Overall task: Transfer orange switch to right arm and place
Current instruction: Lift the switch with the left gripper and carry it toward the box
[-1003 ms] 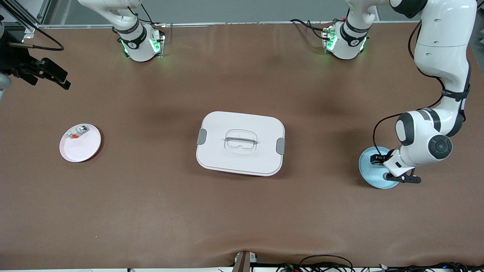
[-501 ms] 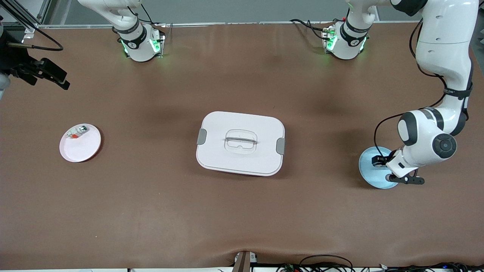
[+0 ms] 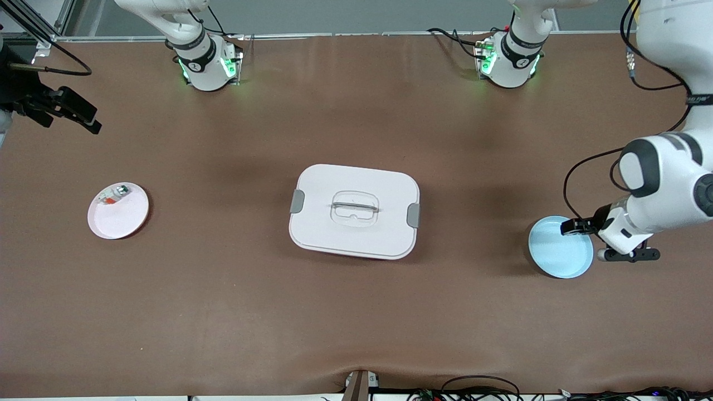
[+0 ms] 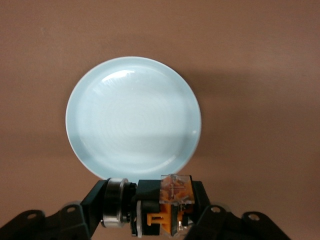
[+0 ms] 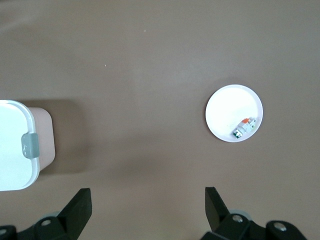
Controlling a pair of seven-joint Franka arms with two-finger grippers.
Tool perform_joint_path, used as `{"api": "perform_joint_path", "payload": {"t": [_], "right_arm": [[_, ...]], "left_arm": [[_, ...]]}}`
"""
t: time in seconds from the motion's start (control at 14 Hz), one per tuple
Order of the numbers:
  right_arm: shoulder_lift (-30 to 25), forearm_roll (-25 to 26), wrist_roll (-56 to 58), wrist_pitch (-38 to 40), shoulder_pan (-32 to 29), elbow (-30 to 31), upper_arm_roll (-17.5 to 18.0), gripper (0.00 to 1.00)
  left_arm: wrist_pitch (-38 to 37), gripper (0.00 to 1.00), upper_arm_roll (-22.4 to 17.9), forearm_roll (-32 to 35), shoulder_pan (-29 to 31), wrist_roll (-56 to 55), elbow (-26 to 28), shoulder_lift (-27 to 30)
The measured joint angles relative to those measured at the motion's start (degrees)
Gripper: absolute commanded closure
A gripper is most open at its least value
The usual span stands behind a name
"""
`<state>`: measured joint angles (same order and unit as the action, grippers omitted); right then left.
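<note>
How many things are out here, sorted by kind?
Plates: 2, a blue plate and a white plate.
Lidded boxes: 1, a white box.
Small parts: 2, an orange switch in the left tool, a white-grey part on the white plate.
Total: 5.

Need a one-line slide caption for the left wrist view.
Left gripper holds the orange switch above the empty blue plate.

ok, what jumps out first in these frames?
The left gripper, shut on the orange switch, hangs over the emptied blue plate at the left arm's end. A lidded white box sits mid-table. The right gripper waits open, high above the table's other end.
</note>
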<state>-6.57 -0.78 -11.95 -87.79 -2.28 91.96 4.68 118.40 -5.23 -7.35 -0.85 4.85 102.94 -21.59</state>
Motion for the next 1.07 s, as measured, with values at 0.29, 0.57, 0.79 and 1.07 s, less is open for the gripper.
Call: {"api": "perform_joint_path", "payload": {"t": [0.29,0.57,0.79,1.07], "right_arm": [[0.0,0.0,0.0,-1.31,0.0,-0.26,0.0,0.0],[0.12,-0.01,-0.01,-1.26,-0.1,-0.41,-0.06,0.0],[2.5,0.05,-0.02,-1.09,-0.32,-0.37,-0.18,0.0],[8.24,0.24,-0.08,-1.82,-2.12,-0.32,-0.37,0.0]], "left_arm": [[-12.86,0.78,5.43,-1.19,-0.22,-12.58,-5.53,5.25],[-20.68,0.78,11.25,-4.74,-0.53,-25.84,-12.99,7.05],[-21.39,0.78,17.06,-5.31,-0.63,-35.86,-15.93,7.04],[-21.26,0.78,23.66,-7.43,-1.04,-48.6,-17.57,6.9]]}}
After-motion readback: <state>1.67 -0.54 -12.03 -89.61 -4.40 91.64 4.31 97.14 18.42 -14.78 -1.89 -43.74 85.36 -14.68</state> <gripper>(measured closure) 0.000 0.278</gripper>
